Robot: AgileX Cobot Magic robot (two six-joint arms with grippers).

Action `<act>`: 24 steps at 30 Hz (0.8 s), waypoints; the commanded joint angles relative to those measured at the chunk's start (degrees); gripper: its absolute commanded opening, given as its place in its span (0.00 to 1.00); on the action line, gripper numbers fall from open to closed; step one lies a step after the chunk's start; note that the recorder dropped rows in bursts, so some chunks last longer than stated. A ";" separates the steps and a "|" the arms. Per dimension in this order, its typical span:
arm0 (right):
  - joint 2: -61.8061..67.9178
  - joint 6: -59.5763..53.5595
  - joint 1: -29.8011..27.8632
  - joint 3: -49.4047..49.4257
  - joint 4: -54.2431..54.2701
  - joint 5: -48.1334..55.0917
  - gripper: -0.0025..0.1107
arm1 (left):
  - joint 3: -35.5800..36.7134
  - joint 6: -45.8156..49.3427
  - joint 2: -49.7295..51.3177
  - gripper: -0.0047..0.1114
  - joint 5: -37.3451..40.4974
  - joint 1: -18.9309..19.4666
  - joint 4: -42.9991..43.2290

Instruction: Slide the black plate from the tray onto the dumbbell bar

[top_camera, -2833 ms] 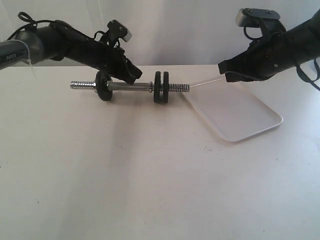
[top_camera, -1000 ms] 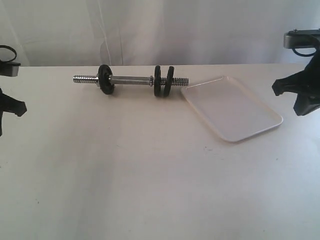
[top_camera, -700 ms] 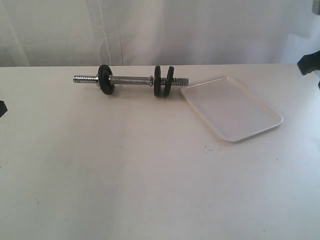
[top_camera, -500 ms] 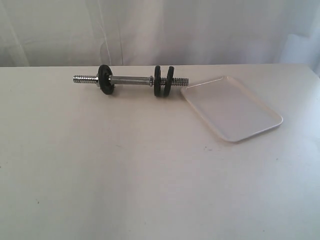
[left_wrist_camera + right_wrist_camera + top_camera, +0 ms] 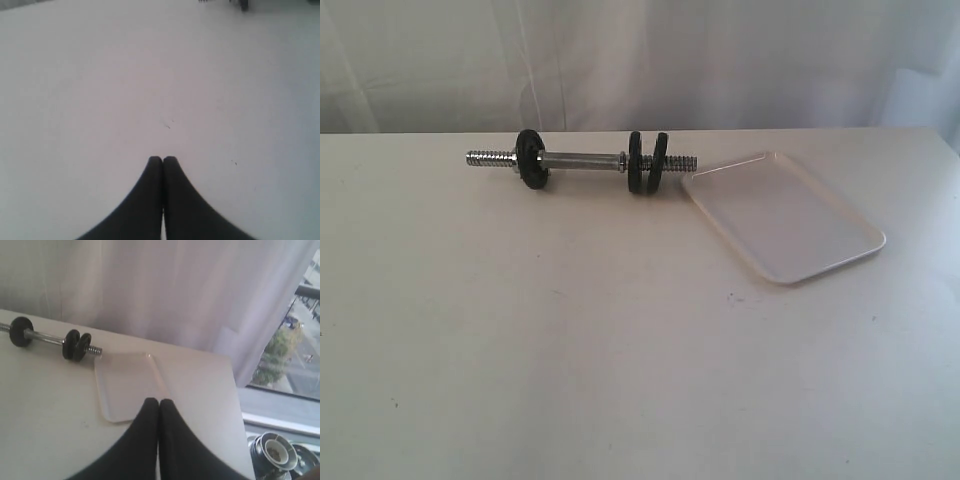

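Note:
The chrome dumbbell bar (image 5: 582, 159) lies across the back of the white table. Three black plates are threaded on it: one near its left end (image 5: 531, 158) and two side by side near its right end, the outer black plate (image 5: 657, 162) closest to the tray. The white tray (image 5: 785, 215) sits just right of the bar and holds nothing. In the right wrist view the bar (image 5: 47, 340), its plates (image 5: 77, 345) and the tray (image 5: 125, 385) lie well beyond my shut right gripper (image 5: 159, 401). My left gripper (image 5: 162, 159) is shut over bare table. Neither arm shows in the exterior view.
A white curtain (image 5: 640, 60) hangs behind the table. The table's right edge (image 5: 239, 420) runs close to the tray's side. Beyond it are a window and a round dark container (image 5: 272, 450) lower down.
Both arms have drawn back sideways and left the exterior view. The dumbbell bar and its plates have shifted slightly toward the back; the tray has not moved.

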 commanded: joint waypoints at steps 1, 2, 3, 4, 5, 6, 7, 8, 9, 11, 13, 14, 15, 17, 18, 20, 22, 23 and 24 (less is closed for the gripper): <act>-8.05 2.12 -0.15 -0.12 -0.13 -0.03 0.02 | 0.36 -1.20 -9.07 0.04 5.03 -0.02 -0.02; -9.31 2.40 -0.15 -0.12 -0.13 -0.03 0.02 | 0.36 -1.20 -10.87 0.04 5.03 -0.02 -0.13; -10.85 2.83 -0.15 -0.12 -0.13 -0.03 0.02 | 0.36 -1.20 -12.62 0.04 5.03 -0.02 -0.10; -12.29 3.11 -0.15 -0.12 -0.13 -0.03 0.02 | 0.36 -1.20 -13.91 0.04 5.03 -0.02 -0.10; -13.65 3.21 -0.15 -0.12 -0.13 -0.03 0.02 | 0.36 -1.20 -15.38 0.04 5.03 -0.02 -0.10; -14.66 3.21 -0.15 -0.12 -0.13 -0.03 0.02 | 0.36 -1.20 -16.89 0.04 5.03 -0.02 -0.10; -15.84 3.21 -0.15 -0.12 -0.01 -0.03 0.02 | 0.36 -1.20 -18.05 0.04 5.03 -0.02 -0.10; -17.01 3.21 -0.15 -0.12 0.28 -0.03 0.02 | 0.36 -1.20 -19.41 0.04 5.03 -0.02 -0.10; -17.96 3.21 -0.15 -0.12 0.68 -0.03 0.02 | 0.36 -1.20 -20.73 0.04 5.03 -0.02 -0.10; -20.33 3.21 0.01 -0.12 0.90 -0.03 0.02 | 0.36 -1.20 -23.30 0.04 5.03 -0.02 -0.10; -22.54 3.21 0.53 -0.12 1.39 -0.03 0.02 | 0.36 -1.20 -25.54 0.04 5.03 -0.02 -0.10; -23.70 3.09 0.97 -0.12 1.39 -0.03 0.02 | 0.36 -1.20 -26.75 0.04 5.03 -0.02 -0.10; -24.42 3.09 1.01 -0.12 1.29 -0.03 0.02 | 0.36 -1.20 -27.86 0.04 5.03 -0.02 -0.10; -24.42 2.98 1.54 -0.12 0.67 -0.03 0.02 | 0.36 -1.20 -29.77 0.04 5.03 -0.02 -0.10; -24.42 2.98 1.81 -0.23 0.67 -0.03 0.02 | 0.36 -1.32 -30.63 0.04 5.03 -0.02 -0.10; -24.42 2.72 2.76 -0.34 0.78 -0.03 0.02 | 0.36 -1.45 -32.82 0.04 5.03 -0.02 -0.10; -24.42 2.73 3.35 0.28 0.78 -0.03 0.02 | 0.36 -1.90 -34.83 0.04 5.03 -0.02 0.11; -24.42 2.73 3.47 0.51 0.04 -0.03 0.02 | 0.36 -2.57 -34.97 0.04 5.03 -0.02 0.74; -24.42 2.89 3.47 0.65 -0.25 -0.03 0.02 | 0.36 -2.86 -34.97 0.04 5.03 -0.02 1.01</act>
